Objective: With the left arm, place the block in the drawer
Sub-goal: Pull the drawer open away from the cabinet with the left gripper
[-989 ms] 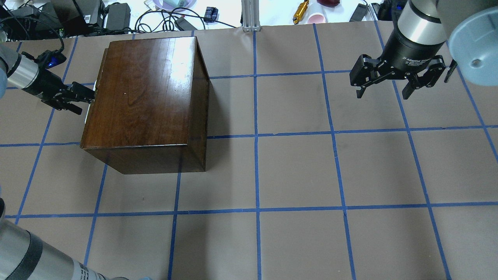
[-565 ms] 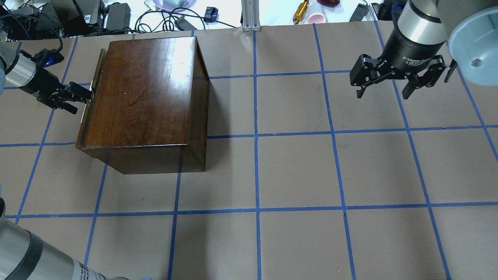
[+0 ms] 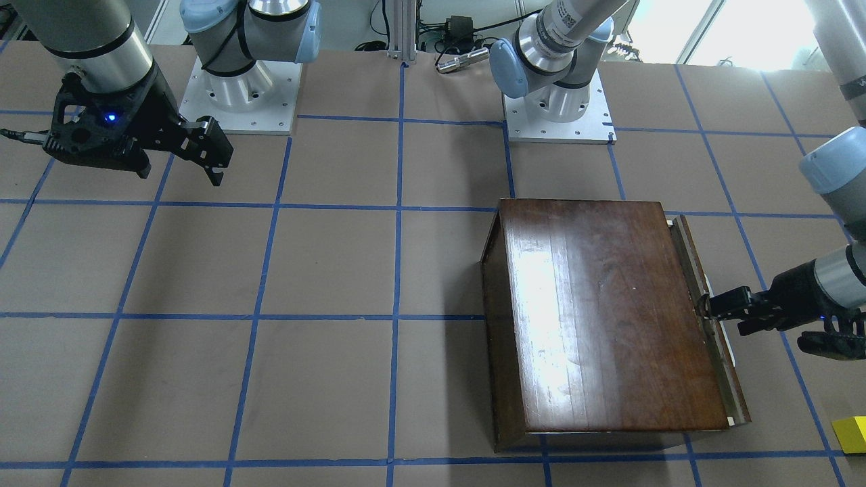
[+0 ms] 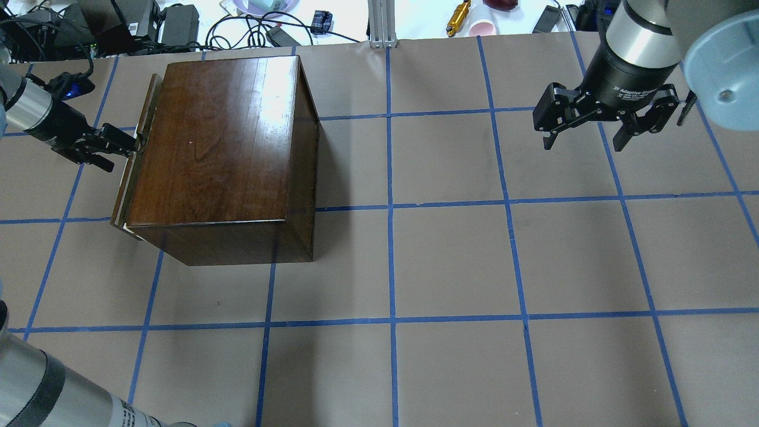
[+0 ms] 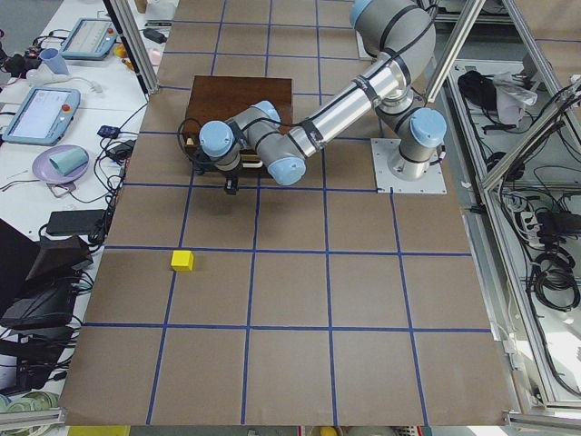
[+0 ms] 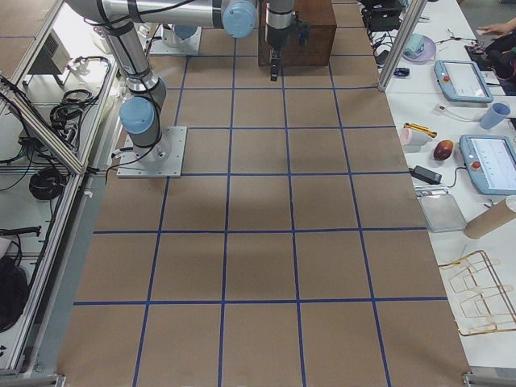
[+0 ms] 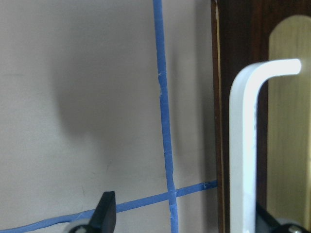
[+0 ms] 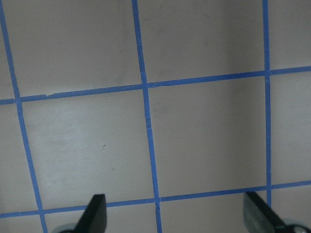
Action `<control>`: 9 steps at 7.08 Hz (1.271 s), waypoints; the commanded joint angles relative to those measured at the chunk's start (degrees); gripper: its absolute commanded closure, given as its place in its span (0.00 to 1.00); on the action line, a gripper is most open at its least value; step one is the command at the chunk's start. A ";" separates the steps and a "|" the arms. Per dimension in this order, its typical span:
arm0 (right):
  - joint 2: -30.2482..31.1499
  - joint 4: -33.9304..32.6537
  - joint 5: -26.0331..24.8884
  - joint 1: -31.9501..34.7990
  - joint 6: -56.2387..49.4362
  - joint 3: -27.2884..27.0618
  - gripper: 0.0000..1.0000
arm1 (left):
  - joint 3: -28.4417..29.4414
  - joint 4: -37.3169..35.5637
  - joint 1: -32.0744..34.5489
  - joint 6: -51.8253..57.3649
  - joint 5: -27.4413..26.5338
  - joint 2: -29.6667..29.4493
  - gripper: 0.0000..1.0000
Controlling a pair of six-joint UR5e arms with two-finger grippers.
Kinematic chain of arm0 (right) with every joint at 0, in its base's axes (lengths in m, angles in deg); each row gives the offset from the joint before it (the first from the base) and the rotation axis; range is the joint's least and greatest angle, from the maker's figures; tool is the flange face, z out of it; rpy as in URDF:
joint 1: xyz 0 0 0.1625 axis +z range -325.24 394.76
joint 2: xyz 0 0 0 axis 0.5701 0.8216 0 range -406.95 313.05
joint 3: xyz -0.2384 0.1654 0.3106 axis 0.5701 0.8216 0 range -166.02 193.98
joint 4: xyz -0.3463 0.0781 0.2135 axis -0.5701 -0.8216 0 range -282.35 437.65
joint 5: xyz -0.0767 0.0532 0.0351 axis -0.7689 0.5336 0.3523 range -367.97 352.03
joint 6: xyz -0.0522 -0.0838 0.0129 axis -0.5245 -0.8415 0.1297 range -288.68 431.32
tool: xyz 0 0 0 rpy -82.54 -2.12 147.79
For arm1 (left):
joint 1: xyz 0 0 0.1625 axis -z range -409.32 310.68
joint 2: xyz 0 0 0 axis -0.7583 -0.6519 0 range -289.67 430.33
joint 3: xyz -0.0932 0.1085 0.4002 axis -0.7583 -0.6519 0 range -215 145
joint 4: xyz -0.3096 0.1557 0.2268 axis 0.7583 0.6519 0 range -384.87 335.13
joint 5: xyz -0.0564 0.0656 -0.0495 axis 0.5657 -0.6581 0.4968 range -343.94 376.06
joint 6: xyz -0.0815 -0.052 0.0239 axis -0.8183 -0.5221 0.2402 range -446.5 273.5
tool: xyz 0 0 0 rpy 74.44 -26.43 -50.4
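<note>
The dark-brown wooden box (image 4: 225, 148) stands at the table's back left. Its drawer (image 4: 131, 163) is out by a narrow gap, and a pale wood edge shows behind the dark front panel (image 3: 710, 318). My left gripper (image 4: 121, 154) is at the panel with its jaws apart. One finger (image 7: 272, 221) is hooked behind the white metal pull (image 7: 243, 145). The yellow block (image 3: 851, 434) lies on the table beyond the drawer front, and it also shows in the exterior left view (image 5: 182, 261). My right gripper (image 4: 584, 142) hangs open and empty at the far right.
Cables, power bricks, a bowl and small tools lie along the back edge (image 4: 249, 18) behind the box. The brown table surface with its blue tape grid (image 4: 450, 261) spreads between the box and the right arm. The left arm's forearm (image 4: 47, 397) crosses the near left corner.
The left gripper has moved leftward, away from the box. The drawer front has slid out with it by a small gap. The right arm has not moved.
</note>
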 commanded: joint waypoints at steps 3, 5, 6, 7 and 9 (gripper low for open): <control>0.00 0.00 0.00 0.00 0.00 0.00 0.00 | 1.09 0.14 -1.94 2.15 -2.05 0.04 0.13; 0.00 0.00 0.00 0.00 0.00 0.00 0.00 | 1.54 0.32 -1.94 2.68 -2.40 0.04 0.13; 0.00 0.00 0.00 0.00 0.00 0.00 0.00 | 1.62 0.15 -1.94 3.38 -2.92 0.04 0.13; 0.00 0.00 0.00 0.00 0.00 0.00 0.00 | 1.54 0.14 -2.03 3.39 -3.02 0.04 0.13; 0.00 0.00 0.00 0.00 0.00 0.00 0.00 | 1.62 0.06 -2.03 3.39 -3.19 0.04 0.13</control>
